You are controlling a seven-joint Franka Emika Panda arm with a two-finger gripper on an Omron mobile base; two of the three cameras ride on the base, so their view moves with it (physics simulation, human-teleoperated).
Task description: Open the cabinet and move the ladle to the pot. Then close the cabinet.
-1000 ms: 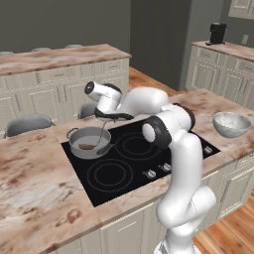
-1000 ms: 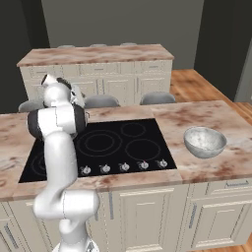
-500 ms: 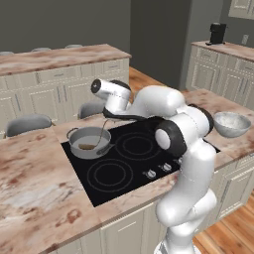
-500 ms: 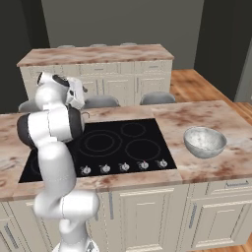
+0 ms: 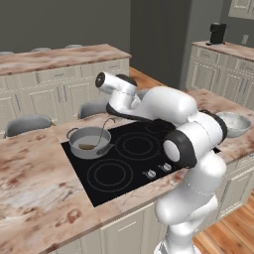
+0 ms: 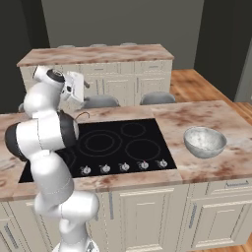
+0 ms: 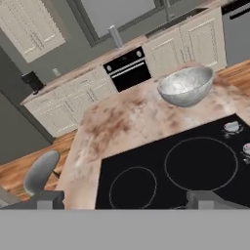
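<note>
Cooktop (image 5: 130,158): ladle (image 5: 97,138) in pot (image 5: 89,142)

The desk (image 5: 34,183) carries 1 pot (image 5: 89,142) holding 1 ladle (image 5: 99,136), both just below the tool (image 5: 103,82). 1 metal bowl (image 6: 204,141) sits well apart from the tool, across the cooktop (image 6: 118,145), which shows 4 burner rings and 5 knobs. 1 coffee machine (image 5: 217,33) stands on a far counter.

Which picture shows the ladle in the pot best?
The left base view: the ladle leans in the pot, bowl down, handle curving over the rim. In the right base view the arm hides the pot and just a bit of thin handle peeks out.
</note>
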